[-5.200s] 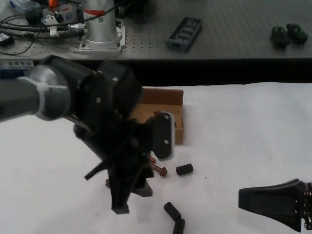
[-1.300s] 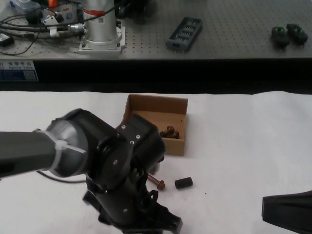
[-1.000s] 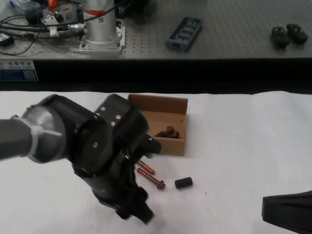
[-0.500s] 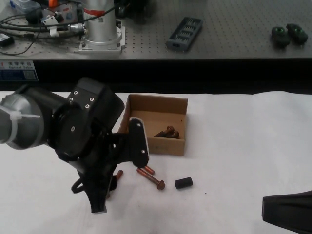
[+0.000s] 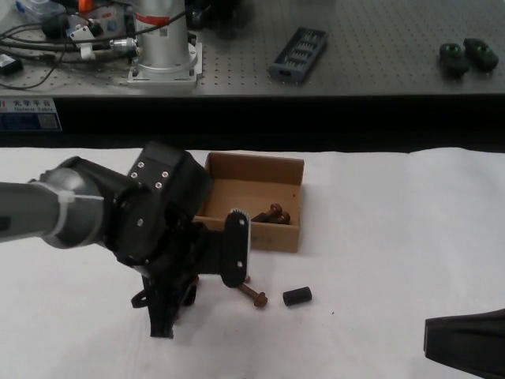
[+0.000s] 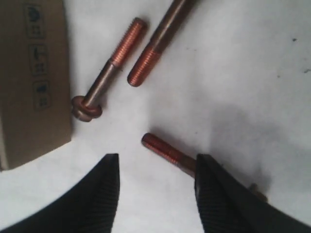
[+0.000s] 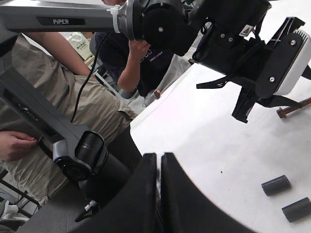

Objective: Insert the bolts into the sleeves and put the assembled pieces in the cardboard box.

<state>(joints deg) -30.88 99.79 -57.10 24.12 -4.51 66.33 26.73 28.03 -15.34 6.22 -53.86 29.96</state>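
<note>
Three bolts lie on the white cloth under my left wrist camera. The flanged bolt has its head just beside the outer wall of the cardboard box. The long bolt lies next to it, threaded ends near each other but apart, and runs off past the picture's edge. The near bolt has its threaded tip in the gap of the left gripper, whose fingers are spread wide and hold nothing. Its other end passes under one finger, and I cannot tell whether they touch.

From the high view, my left arm hangs over the cloth just in front of the box's near wall, toward its left corner, so I have little room on that side. Inside the box, copper-coloured pieces rest against the near wall; I cannot tell if they wear sleeves. The box stands near the cloth's far edge, with a strip of cloth between. A lone sleeve lies in front of the box's right corner, apart from the wall. Cloth stretches from the box's right wall to the view's right edge.

My right gripper sits at the near right corner, well apart from the box and the lone sleeve, fingers pressed together on nothing. Its wrist view shows a first sleeve and a second sleeve near each other, not touching. I cannot tell whether either is the lone sleeve.
</note>
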